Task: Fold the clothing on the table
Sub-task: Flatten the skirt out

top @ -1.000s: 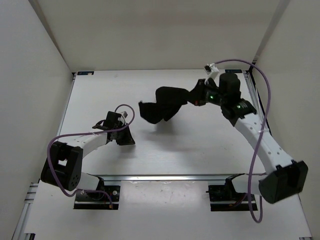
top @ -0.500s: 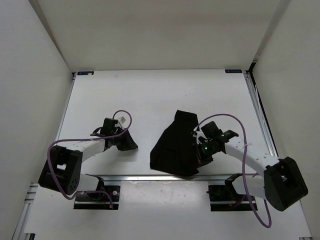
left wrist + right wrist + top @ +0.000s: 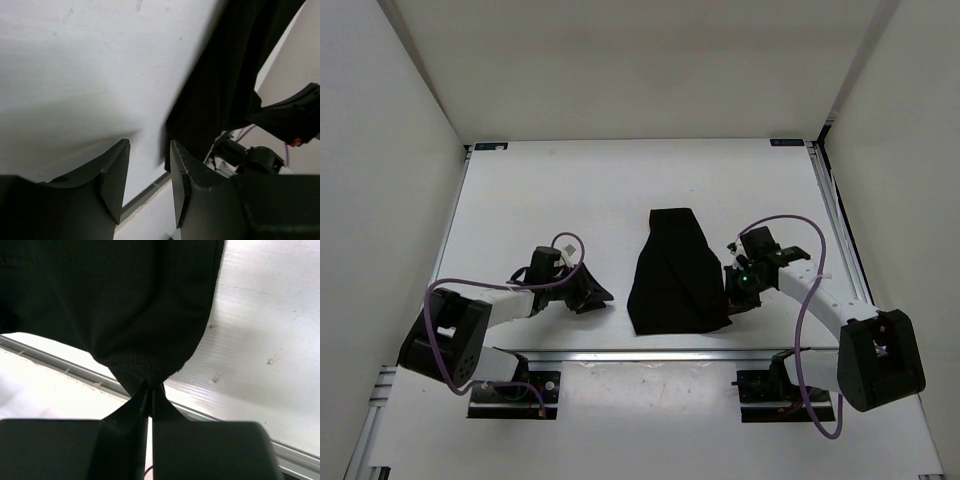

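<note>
While right jaws pinch the clothing (image 3: 677,268) by its near hem, laying it out on the worktop (image 3: 550,190), left jaws gape empty; next, they probably take its near-left corner.

Nothing readable here – no words, brands or numbers on anything. The little blue marks (image 3: 492,146) at the far corners of the table (image 3: 560,190) are too small to make out.
</note>
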Available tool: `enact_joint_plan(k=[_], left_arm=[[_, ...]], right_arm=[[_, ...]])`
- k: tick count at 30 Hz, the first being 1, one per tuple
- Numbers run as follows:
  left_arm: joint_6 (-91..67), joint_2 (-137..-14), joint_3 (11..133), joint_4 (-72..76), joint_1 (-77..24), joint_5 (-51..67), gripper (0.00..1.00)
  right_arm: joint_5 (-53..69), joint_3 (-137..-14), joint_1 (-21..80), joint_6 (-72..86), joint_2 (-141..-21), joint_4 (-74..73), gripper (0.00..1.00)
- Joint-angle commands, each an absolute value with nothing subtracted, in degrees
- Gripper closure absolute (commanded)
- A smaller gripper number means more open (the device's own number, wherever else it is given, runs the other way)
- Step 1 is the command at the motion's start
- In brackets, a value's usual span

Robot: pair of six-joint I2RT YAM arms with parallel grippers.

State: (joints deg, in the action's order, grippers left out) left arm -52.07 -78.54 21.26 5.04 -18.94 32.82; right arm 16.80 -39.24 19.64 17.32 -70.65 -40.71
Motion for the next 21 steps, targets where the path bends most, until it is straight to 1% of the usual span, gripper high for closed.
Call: enact_joint_plan(k=[1,4,10,12,18,21], left_arm=[[-59.23,-78.22,20.30,12.04,-20.56,36.04,0.51],[-60.81,-79.71,21.44,11.34,-22.67,33.67,0.52],[-67.23,-82.17,22.58,16.88,-27.85,32.09,0.51],[-67.33,-82.27,23.46,16.09,-28.73,31.73,0.48],[-69.61,-84.99,25.13,18.81,-32.16,30.94,0.47],[-66.29,-87.44,27.41,16.72,-34.63,29.36,0.48]], right_arm=[[15.56,-41.04,19.34,16.79,-71.62,-42.62,1.00],[15.74,-40.96,19.42,16.96,-72.07,-41.92,1.00],[15.56,-41.22,19.95,17.14,-73.74,-42.36,1.00],[15.56,-41.22,20.21,17.49,-74.09,-42.10,1.00],[15.03,-41.05,21.18,18.28,-75.23,-41.93,1.00],[15.03,-41.40,21.09,18.46,-74.88,-41.75,1.00]])
